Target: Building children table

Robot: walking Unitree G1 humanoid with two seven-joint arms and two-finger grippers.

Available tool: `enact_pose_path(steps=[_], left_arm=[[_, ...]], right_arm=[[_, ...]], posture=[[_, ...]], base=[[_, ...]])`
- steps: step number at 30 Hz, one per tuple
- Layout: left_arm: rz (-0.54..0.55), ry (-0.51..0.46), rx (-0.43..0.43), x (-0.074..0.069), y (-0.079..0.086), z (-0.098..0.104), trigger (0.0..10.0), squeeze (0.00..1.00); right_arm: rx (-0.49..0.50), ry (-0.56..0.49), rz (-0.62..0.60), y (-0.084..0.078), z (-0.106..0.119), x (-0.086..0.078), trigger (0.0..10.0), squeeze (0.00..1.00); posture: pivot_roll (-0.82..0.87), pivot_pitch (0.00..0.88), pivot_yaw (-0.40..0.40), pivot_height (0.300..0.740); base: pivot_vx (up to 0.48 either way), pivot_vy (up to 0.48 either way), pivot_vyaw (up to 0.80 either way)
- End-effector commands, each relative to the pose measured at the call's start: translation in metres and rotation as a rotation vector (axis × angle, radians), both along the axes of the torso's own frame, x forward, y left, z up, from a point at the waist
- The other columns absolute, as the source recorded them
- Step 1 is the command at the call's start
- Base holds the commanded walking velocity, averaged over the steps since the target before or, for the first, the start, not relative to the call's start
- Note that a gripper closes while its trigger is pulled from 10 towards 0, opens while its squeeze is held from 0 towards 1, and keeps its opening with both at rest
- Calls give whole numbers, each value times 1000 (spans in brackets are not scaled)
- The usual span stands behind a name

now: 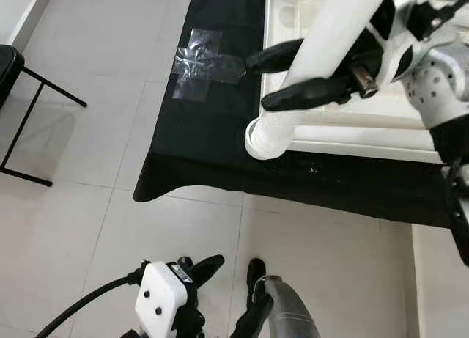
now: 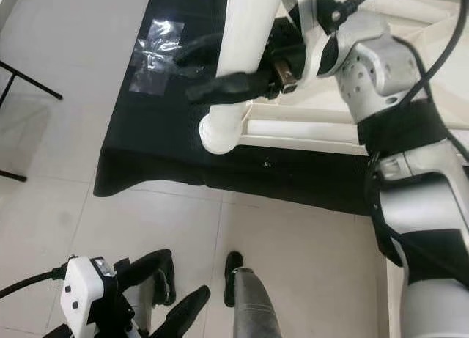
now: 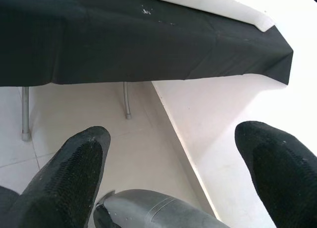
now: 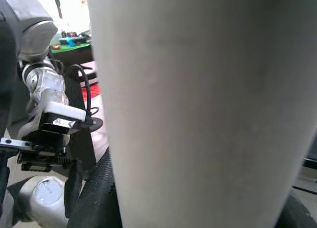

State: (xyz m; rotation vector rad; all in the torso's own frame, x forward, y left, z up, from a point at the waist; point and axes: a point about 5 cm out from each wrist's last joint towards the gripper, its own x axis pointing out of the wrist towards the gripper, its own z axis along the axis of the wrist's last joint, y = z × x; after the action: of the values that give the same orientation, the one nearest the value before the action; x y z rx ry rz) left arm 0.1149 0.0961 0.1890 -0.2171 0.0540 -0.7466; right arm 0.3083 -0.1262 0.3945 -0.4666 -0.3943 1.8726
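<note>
A white round table leg (image 1: 322, 52) slants down over the black-clothed table (image 1: 205, 133), its open lower end (image 1: 264, 140) near the corner of the white upturned tabletop frame (image 1: 352, 125). My right gripper (image 1: 262, 81) is shut on this leg, one black finger on each side of it. Up close in the right wrist view, the leg (image 4: 198, 109) hides nearly everything behind it. My left gripper (image 1: 242, 281) hangs low over the floor tiles, open and holding nothing. Its fingers (image 3: 74, 173) stand wide apart, pointing toward the table's underside.
A clear tape patch (image 1: 198, 63) sticks to the black cloth. A black chair (image 1: 11, 67) stands at far left. A grey leg with a black foot (image 1: 282, 312) rises beside the left gripper. A white ledge (image 1: 440, 279) runs along the floor at right.
</note>
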Motion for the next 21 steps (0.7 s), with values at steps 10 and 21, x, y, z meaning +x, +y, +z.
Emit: enact_pose_path(steps=[10, 21], left_arm=[[-22, 23, -6, -5, -3, 0, 10000, 0], [-20, 26, -6, -5, -3, 0, 10000, 0]], right_arm=[[-32, 13, -7, 10, -22, 13, 10000, 0], [-23, 14, -34, 5, -20, 16, 10000, 0]], posture=[[114, 558, -58, 740], [113, 555, -59, 740]], base=[[0, 0, 0], [0, 0, 0]])
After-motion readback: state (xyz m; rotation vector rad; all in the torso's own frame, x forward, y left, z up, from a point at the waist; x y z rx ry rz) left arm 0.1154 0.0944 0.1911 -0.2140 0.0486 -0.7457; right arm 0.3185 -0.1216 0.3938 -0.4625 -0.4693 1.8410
